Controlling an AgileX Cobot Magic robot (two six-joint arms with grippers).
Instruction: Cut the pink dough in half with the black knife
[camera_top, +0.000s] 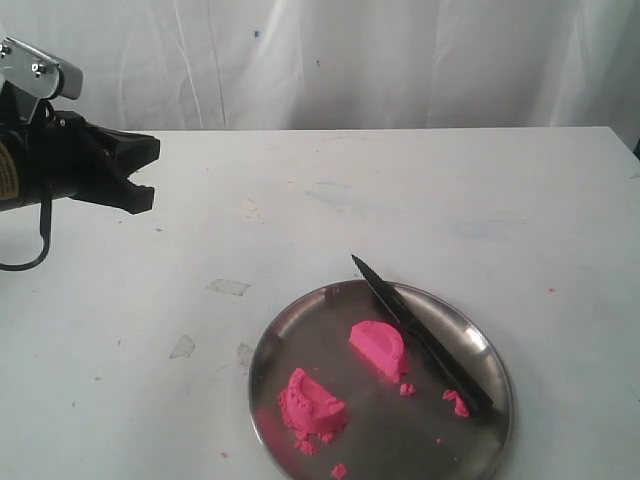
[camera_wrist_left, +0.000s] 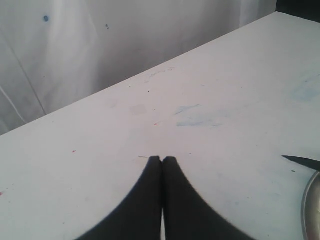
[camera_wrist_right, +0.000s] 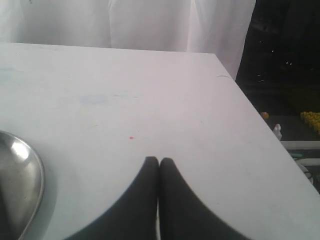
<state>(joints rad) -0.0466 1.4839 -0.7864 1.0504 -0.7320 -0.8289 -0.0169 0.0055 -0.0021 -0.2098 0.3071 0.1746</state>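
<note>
Shows pink dough (camera_top: 378, 347) halved on steel plate (camera_top: 390, 440), near right, black knife (camera_top: 415, 335) laid across it. Finds left claw (camera_wrist_left: 162, 158) and right claw (camera_wrist_right: 159, 160) shut, empty. Risks crumbling halves or tipping knife if bumped.

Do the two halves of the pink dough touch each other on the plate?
Apart. The exterior view shows bare plate between the farther dough half and the nearer dough half.
</note>
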